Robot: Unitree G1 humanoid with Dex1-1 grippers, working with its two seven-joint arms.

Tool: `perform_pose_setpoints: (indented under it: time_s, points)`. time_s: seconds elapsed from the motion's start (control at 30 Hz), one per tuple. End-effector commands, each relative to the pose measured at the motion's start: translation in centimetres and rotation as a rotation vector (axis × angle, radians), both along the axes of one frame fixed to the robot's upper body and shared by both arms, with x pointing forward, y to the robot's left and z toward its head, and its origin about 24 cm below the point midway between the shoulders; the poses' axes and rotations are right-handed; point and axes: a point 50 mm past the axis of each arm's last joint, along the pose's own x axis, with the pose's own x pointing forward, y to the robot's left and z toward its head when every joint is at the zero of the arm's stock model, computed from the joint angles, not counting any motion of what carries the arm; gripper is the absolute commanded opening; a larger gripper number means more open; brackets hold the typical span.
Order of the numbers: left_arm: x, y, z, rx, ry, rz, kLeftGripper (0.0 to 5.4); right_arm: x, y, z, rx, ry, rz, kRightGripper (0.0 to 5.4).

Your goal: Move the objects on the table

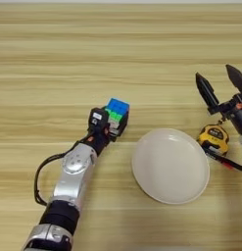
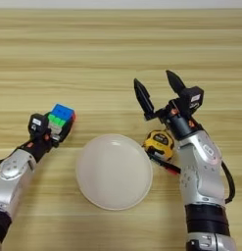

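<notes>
My left gripper (image 1: pixel 114 121) is shut on the small multicoloured puzzle cube (image 1: pixel 116 111), holding it just left of a white plate (image 1: pixel 170 165). The same cube (image 2: pixel 60 117) shows blue on top, green and red on its sides. My right gripper (image 2: pixel 158 90) stands open, its two black fingers spread wide above the yellow-and-black tape measure (image 2: pixel 159 144). The red-and-black pen (image 2: pixel 165 164) lies against the tape measure, partly under my right arm. The amber-handled screwdriver is out of view. All but the held cube rests on the light-wood table (image 1: pixel 93 54).
The round white plate (image 2: pixel 114 171) lies between my two arms, near the front of the table. Bare planks stretch across the far half of the table.
</notes>
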Motion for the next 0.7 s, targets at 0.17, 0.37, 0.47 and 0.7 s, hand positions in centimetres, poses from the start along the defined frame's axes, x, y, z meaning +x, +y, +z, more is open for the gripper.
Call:
perform_pose_setpoints:
  time_s: [0.17, 0.37, 0.47, 0.7]
  points:
    - [-1.0, -1.9, 0.4, 0.01, -0.017, -0.139, 3.31, 0.2, 0.0, 0.5, 0.011, -0.021, 0.005, 5.4]
    - [-1.7, -2.7, 1.0, -0.004, -0.045, -0.22, 3.31, 0.1, 0.0, 0.5, 0.009, -0.022, 0.006, 5.4]
    - [-2.2, -2.9, 1.2, -0.011, -0.059, -0.259, 3.31, 0.1, 0.1, 0.5, 0.004, -0.023, 0.005, 5.4]
    - [-3.1, -3.0, 1.7, -0.028, -0.085, -0.335, 3.31, 0.0, 0.2, 0.3, 0.002, -0.022, 0.006, 5.4]
